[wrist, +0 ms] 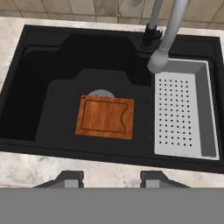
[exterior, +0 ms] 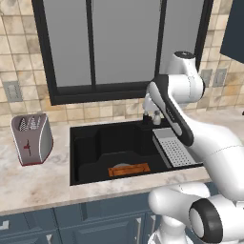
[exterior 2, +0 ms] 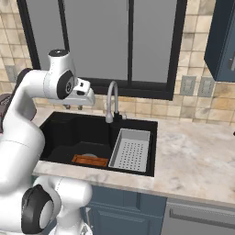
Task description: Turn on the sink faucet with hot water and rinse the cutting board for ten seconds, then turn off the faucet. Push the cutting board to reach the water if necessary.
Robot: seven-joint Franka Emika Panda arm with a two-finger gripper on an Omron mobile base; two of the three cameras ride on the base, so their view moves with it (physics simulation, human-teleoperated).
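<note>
The cutting board (wrist: 105,117) lies flat on the floor of the black sink (wrist: 43,87), partly over the round drain. It also shows as a narrow orange-brown strip near the front wall (exterior: 129,169) (exterior 2: 90,160). The grey gooseneck sink faucet (exterior 2: 112,98) (wrist: 168,35) rises from the back rim, and its spout mouth hangs at the left edge of the metal rack. No water runs from it. My gripper (exterior 2: 73,107) (wrist: 111,177) hovers high above the sink's left front, left of the faucet, open, with nothing between its fingers.
A grey perforated rack (wrist: 179,113) (exterior 2: 131,150) fills the sink's right compartment. A red and silver toaster (exterior: 32,138) stands on the marble counter to the left. A dark window and tiled wall rise behind the sink.
</note>
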